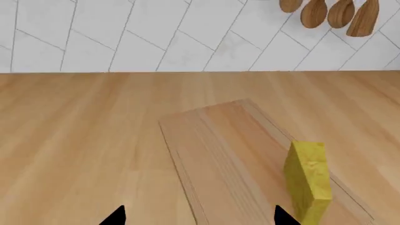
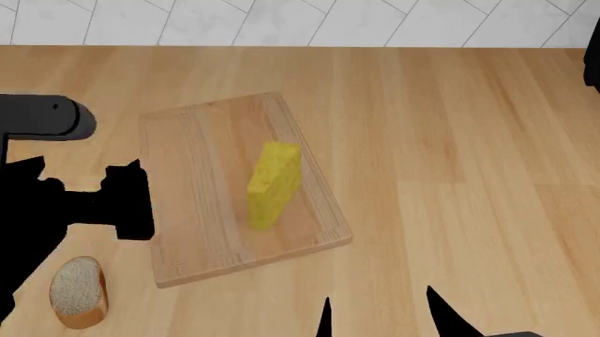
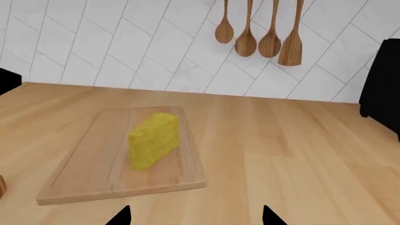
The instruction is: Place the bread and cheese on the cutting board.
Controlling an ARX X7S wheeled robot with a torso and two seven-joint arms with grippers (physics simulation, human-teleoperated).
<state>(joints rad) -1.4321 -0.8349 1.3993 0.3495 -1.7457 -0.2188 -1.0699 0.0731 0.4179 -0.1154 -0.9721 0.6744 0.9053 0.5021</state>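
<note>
Cheese [image 2: 274, 182] sits on the board [image 2: 187, 175], so with both grippers open and empty, I judge the bread [image 2: 79, 291] light and crumbly, best pinched gently across its crust.

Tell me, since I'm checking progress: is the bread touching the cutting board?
Apart. The head view shows bare counter between the bread and the cutting board.

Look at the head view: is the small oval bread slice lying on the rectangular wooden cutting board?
No, the bread slice lies on the countertop beside the board.
</note>
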